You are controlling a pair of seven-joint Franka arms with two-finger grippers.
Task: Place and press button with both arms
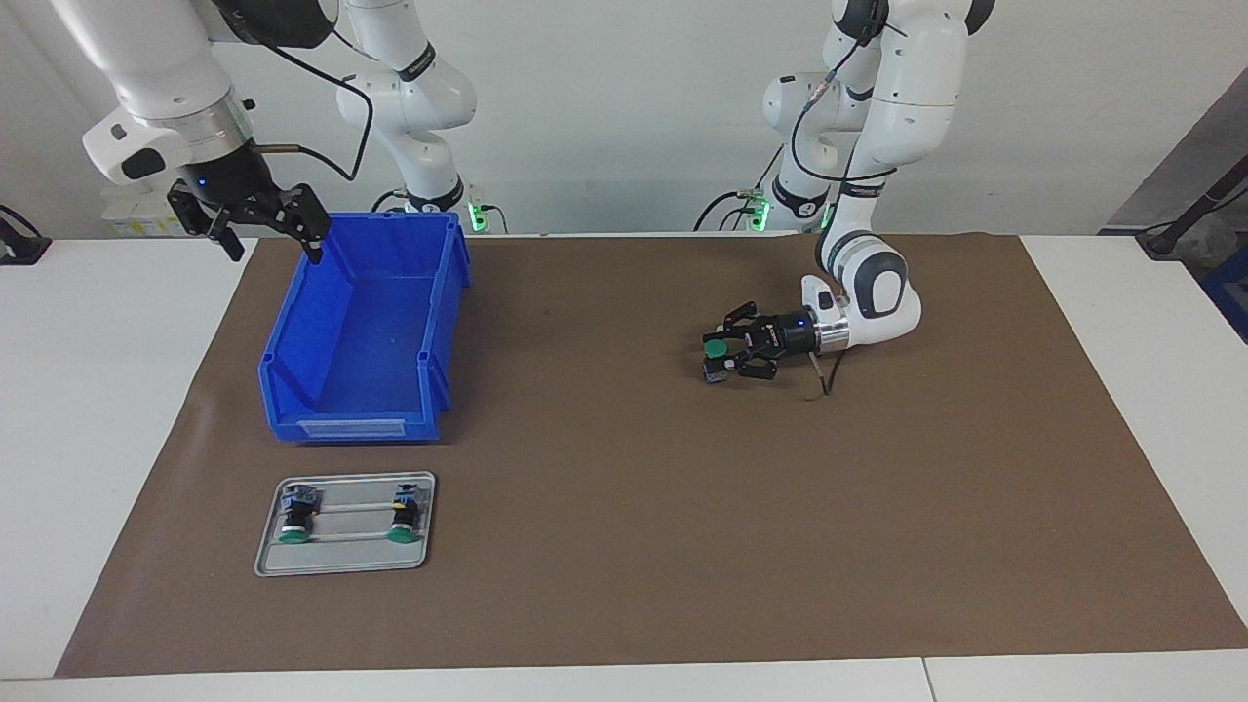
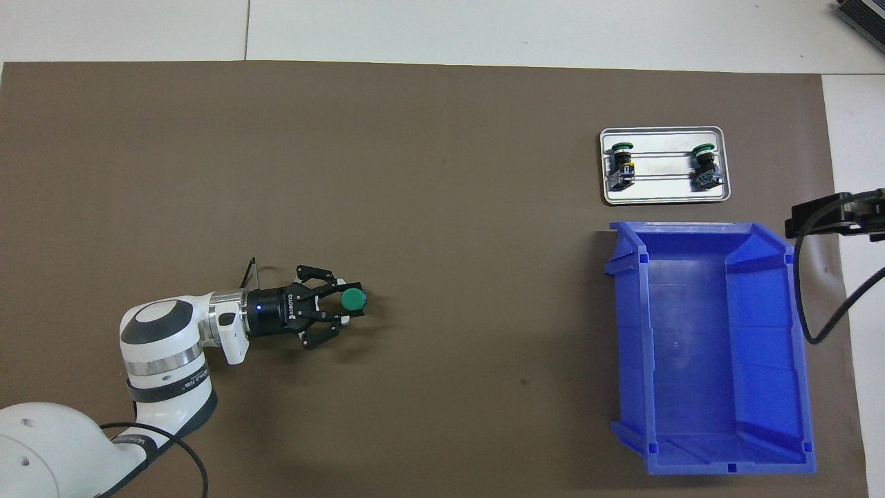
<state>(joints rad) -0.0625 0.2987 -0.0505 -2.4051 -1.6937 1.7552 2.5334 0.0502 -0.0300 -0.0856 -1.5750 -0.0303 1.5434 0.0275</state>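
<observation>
One button (image 1: 715, 347) (image 2: 354, 299) stands on the brown mat with its green cap up, toward the left arm's end of the table. My left gripper (image 1: 720, 357) (image 2: 351, 300) lies low and level over the mat and straddles this button. Whether it still grips it does not show. My right gripper (image 1: 276, 249) hangs open and empty high up by the blue bin's outer corner at the tray end. In the overhead view only its edge (image 2: 833, 211) shows. Two more buttons (image 1: 292, 514) (image 1: 403, 512) lie on their sides in a small metal tray (image 1: 343, 565) (image 2: 664, 199).
A blue bin (image 1: 444, 322) (image 2: 626, 325) stands empty toward the right arm's end of the table. The metal tray lies just farther from the robots than the bin. The brown mat (image 1: 624, 507) covers most of the white table.
</observation>
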